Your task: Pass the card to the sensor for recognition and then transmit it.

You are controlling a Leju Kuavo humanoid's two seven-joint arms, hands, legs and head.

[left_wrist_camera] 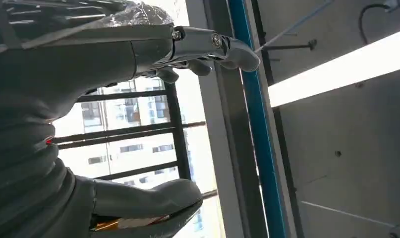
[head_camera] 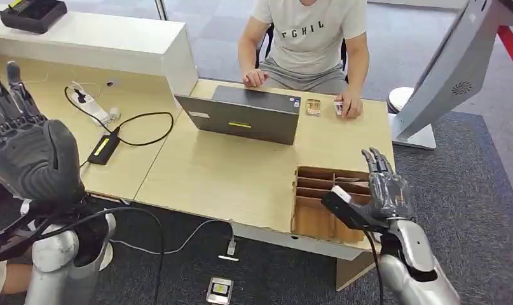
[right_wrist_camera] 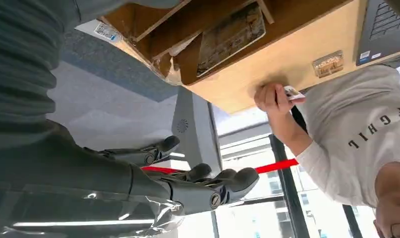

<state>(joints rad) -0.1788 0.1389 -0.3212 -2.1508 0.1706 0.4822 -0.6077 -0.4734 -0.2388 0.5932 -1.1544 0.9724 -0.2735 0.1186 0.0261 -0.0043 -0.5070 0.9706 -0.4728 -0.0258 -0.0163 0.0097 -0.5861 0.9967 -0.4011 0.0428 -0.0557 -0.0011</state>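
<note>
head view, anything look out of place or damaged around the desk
Yes: a small device lies on the carpet below the desk, near a loose cable end. The cardboard divider box at the desk's near edge looks worn and ragged.

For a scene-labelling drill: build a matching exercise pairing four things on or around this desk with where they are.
Things:
1. grey laptop
2. brown cardboard divider box
3. white power strip
4. robot's right hand

Places:
A. at the light wooden desk's near right corner
B. raised beside the box, holding nothing
C. in front of the seated person
D. on the left desk section

Pairs: 1-C, 2-A, 3-D, 4-B
</note>
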